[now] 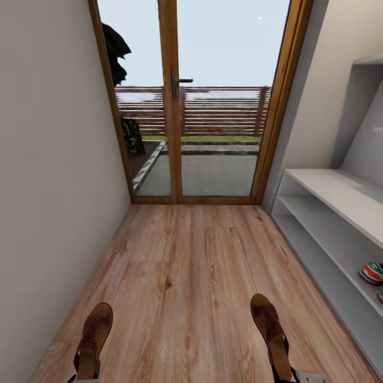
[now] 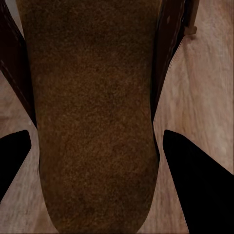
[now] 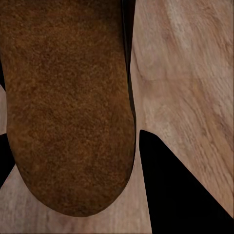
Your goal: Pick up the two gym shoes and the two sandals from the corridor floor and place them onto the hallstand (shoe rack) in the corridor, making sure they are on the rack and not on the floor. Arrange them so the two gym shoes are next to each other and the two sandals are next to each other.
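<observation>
At the bottom edge of the head view, two dark brown sandals are seen raised over the corridor floor [image 1: 186, 276], toes pointing toward the glazed door [image 1: 197, 101]. The left sandal [image 1: 93, 340] is held at the lower left, the right sandal [image 1: 271, 332] at the lower right, well apart from each other. A small pale part of the right arm [image 1: 314, 377] is visible just beside the heel of the right sandal.

Through the left wrist view, the tan footbed of the left sandal [image 2: 92, 122] is shown lying between the two dark fingers [image 2: 200, 180] of the left gripper [image 2: 95, 170], which are set against its sides; the sandal is pinched there. Wood-grain planks are seen beyond it.

Through the right wrist view, the footbed of the right sandal [image 3: 68, 107] is shown between the fingers [image 3: 180, 195] of the right gripper [image 3: 73, 165], one finger largely hidden behind the sole; the sandal appears to be pinched likewise.

Along the right wall, the light-grey hallstand [image 1: 340, 197] is seen with its bench top and lower shelves. On a lower shelf, near the picture's right edge, one gym shoe [image 1: 371, 272] is partly visible, with green stripes and red; a sliver of a second gym shoe [image 1: 380, 295] is seen just beside it.
</observation>
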